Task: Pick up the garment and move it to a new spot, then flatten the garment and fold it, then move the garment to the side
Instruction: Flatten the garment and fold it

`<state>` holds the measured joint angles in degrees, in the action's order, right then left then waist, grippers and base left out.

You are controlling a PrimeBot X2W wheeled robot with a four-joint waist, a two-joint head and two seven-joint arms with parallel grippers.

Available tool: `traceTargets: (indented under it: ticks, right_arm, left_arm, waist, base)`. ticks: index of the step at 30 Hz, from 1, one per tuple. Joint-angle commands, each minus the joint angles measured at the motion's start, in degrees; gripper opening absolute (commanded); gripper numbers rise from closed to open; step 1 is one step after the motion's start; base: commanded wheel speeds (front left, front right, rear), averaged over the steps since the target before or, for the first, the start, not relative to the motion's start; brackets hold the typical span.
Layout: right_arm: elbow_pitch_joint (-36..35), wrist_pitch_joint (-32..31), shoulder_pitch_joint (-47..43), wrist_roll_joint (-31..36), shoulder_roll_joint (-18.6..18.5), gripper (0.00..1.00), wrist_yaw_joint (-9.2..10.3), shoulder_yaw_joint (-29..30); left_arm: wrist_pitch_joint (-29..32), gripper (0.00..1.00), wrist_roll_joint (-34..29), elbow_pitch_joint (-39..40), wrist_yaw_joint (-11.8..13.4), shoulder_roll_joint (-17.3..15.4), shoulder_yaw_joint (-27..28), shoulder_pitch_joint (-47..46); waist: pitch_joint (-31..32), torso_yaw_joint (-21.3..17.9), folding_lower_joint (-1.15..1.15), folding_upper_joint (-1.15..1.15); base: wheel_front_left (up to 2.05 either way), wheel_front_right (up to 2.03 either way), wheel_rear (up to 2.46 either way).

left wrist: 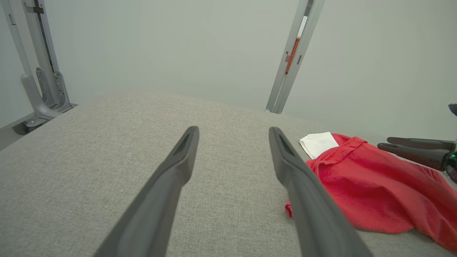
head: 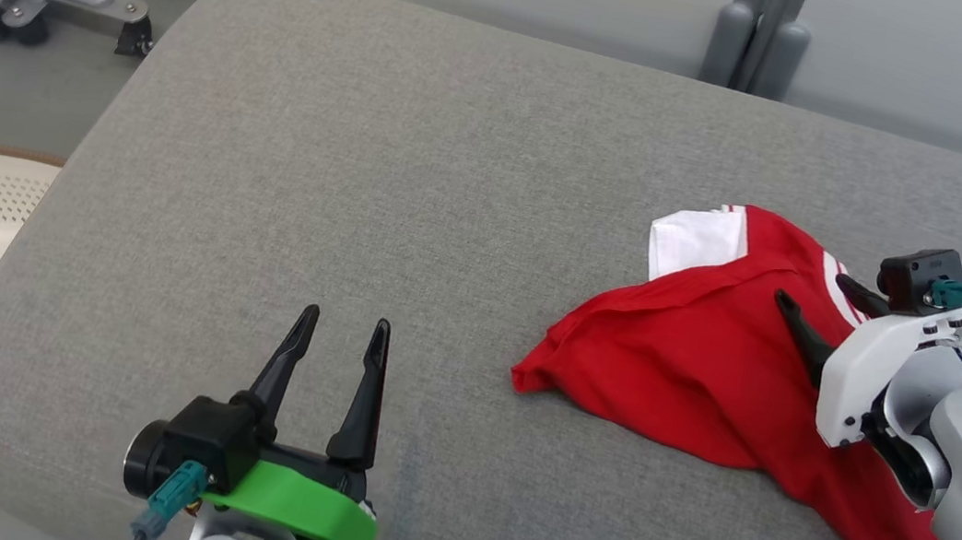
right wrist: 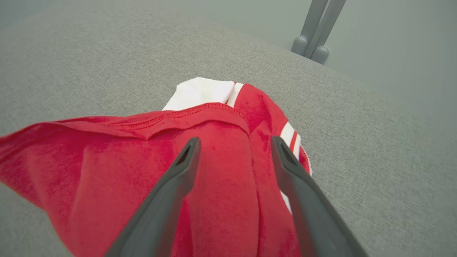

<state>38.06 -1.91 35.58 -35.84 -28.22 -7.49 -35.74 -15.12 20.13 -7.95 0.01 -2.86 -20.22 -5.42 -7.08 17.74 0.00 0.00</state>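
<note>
The crumpled red garment lies by the padded worktop's right edge. The right pincer hangs spread over it, seemingly poised to pinch; the left pincer hovers spread near the front edge.

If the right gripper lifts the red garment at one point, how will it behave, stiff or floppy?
Probably floppy: the red garment lies crumpled in soft folds, so it should drape. It looks thin, so likely light. On the textured grey cushion, a push would likely bunch it, not slide it.
</note>
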Motion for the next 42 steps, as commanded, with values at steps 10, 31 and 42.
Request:
traceTargets:
  ticks: [10, 31, 42]
  right_arm:
    - [4.7, 0.3, 6.9, -6.7, -2.7, 0.0, 0.0, -10.1]
    - [8.5, 15.6, 29.9, -3.0, 5.1, 0.0, 0.01, -20.5]
    - [0.6, 17.1, 40.1, 3.4, 8.0, 0.0, 0.02, -8.6]
  left_arm:
    - [0.0, 1.0, 1.5, 0.9, 1.5, -0.1, -2.5, -2.3]
    - [0.0, 1.0, 2.5, -1.6, 0.3, -0.1, -2.8, 0.8]
    - [0.0, 1.0, 1.4, -2.1, -0.3, -0.1, -0.4, 4.1]
  waist:
    - [-5.1, 4.6, 0.0, 0.0]
    - [3.8, 5.0, 0.0, 0.0]
    - [7.9, 5.6, 0.0, 0.0]
  base:
    - [0.0, 0.0, 0.0]
    - [0.0, 0.0, 0.0]
    - [0.0, 0.0, 0.0]
